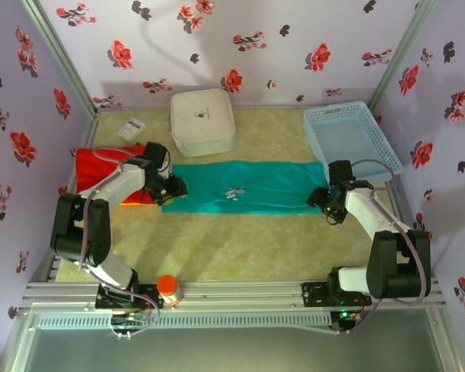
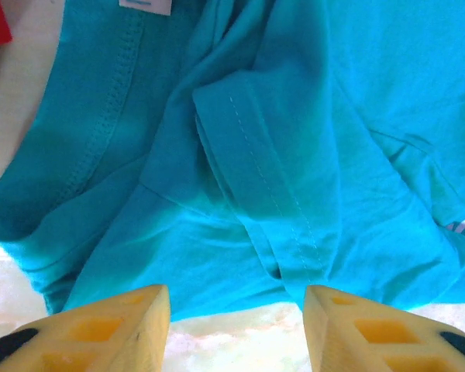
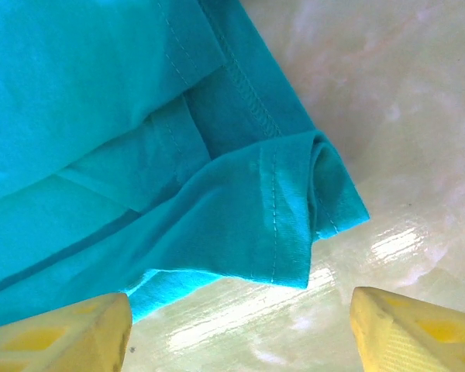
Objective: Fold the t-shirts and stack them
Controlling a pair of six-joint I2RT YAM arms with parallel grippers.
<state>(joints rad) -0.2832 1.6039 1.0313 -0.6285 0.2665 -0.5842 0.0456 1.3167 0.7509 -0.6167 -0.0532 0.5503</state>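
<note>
With left gripper (image 1: 173, 188) and right gripper (image 1: 319, 198) both spread open at opposite ends of the teal t-shirt (image 1: 248, 186), I judged each must pinch all layers before folding.

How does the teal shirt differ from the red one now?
The teal t-shirt lies stretched in a long flat band across the table; the red t-shirt sits neatly folded at the left, partly under the left arm. Teal carries a small white print; red looks plain. Both lie on it, unstacked.

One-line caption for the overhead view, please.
Left gripper and right gripper, both open, at opposite ends of the teal t-shirt spread in a long strip; red t-shirt lies left of it.
</note>
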